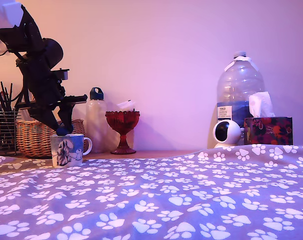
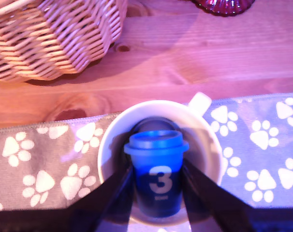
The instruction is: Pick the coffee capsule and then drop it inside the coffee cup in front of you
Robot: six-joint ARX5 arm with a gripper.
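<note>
One capsule in my pincer, blue, "3" printed on its side, clamped between both fingers and tipped well over onto its side. Coffee cup is directly under the pincer: wrist view shows the capsule framed inside the white rim with clearance all round, its whole length in view, though I can't tell how deep it sits. Exterior view agrees, pincer right at the mouth of the cup, capsule just showing above the rim. Judgement: transport is done, the step in hand is the release. To do it well: no lateral correction, centring already looks good. Open the jaws smoothly and only as far as needed, since the fingers sit close to the inner wall and a wide opening could nudge the cup, which looks to stand on soft paw-print cloth at the edge of the wooden desk. Handle is on the far side from the fingers, not in the way. After release, lift straight up and check the capsule isn't stuck to a finger pad. Wicker basket and red goblet are beyond the pincer, clear of a vertical retreat.
</note>
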